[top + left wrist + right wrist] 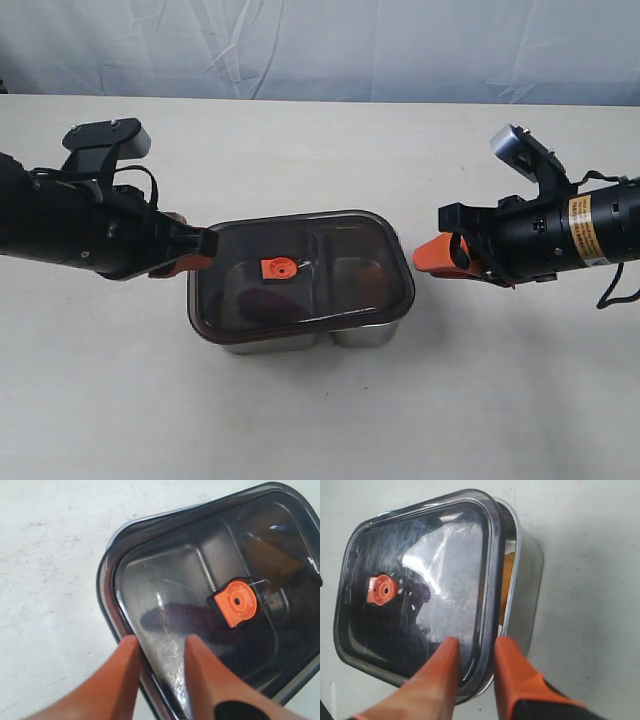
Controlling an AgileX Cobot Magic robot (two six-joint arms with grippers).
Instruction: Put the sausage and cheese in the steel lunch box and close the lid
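At table centre we see the lid resting on the steel lunch box, sausage and cheese dim beneath. At nine o'clock the left hand hovers over its rim; at three the right hand stands near. Both are narrowly parted, empty. Pressing shut seems left.

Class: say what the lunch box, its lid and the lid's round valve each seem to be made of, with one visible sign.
The lunch box looks dull metal, likely steel: satin-grey walls. The lid looks dark smoky plastic, glossy: see-through, with glare. The valve is matte orange, plastic or rubber; unclear which.
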